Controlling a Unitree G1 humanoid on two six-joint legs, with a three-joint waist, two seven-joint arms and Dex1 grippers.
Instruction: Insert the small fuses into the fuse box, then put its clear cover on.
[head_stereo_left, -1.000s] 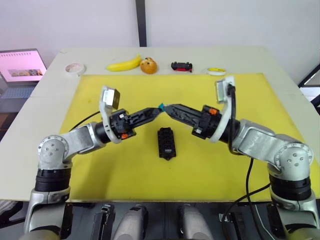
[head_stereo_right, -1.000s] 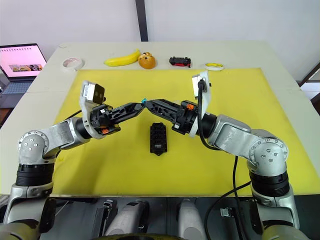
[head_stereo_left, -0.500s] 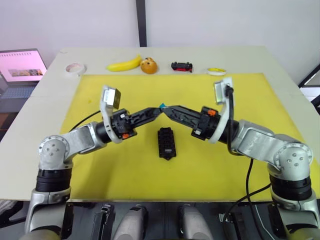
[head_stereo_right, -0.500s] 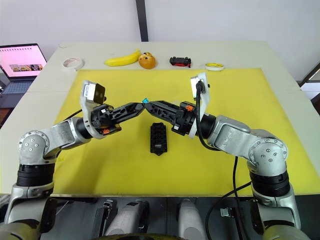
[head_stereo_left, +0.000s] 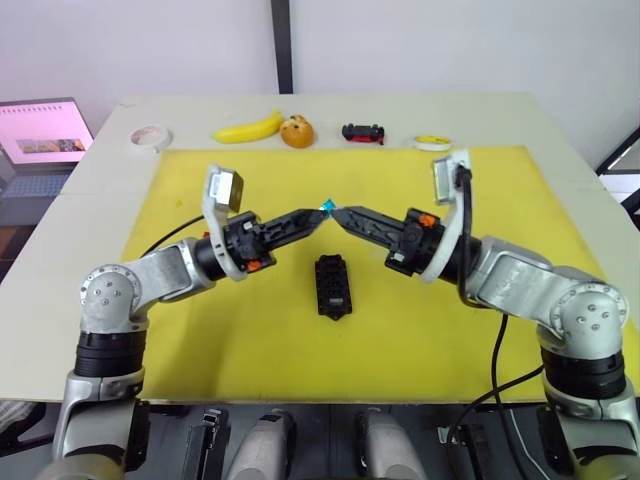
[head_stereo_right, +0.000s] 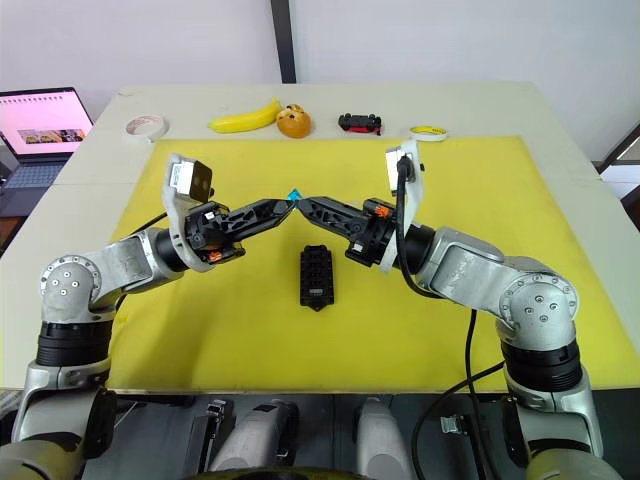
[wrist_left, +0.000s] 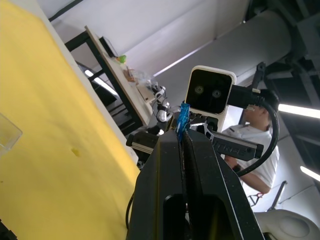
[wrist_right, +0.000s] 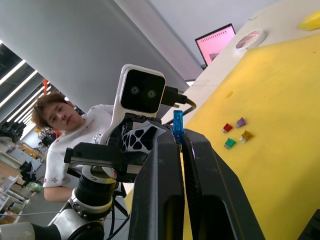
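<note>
Above the yellow mat (head_stereo_left: 500, 190) my left gripper (head_stereo_left: 316, 212) and right gripper (head_stereo_left: 337, 212) meet tip to tip. A small blue fuse (head_stereo_left: 325, 206) is pinched between both pairs of shut fingers; it sticks out past the tips in the left wrist view (wrist_left: 183, 117) and the right wrist view (wrist_right: 177, 124). The black fuse box (head_stereo_left: 332, 285) lies on the mat below and nearer me. Red (wrist_right: 227, 127), purple (wrist_right: 240, 122), orange (wrist_right: 245, 135) and green (wrist_right: 229, 143) fuses lie loose on the mat. The clear cover (wrist_left: 7, 136) rests flat on the mat.
Along the table's far edge lie a tape roll (head_stereo_left: 150, 137), a banana (head_stereo_left: 248, 128), an orange fruit (head_stereo_left: 297, 131), a black-and-red toy car (head_stereo_left: 362, 132) and a yellow disc (head_stereo_left: 433, 143). A laptop (head_stereo_left: 40, 135) stands at far left. A person (wrist_right: 65, 130) sits beside the table.
My right gripper has shut, the blue fuse still between the two grippers' tips. The fuse box has not moved.
</note>
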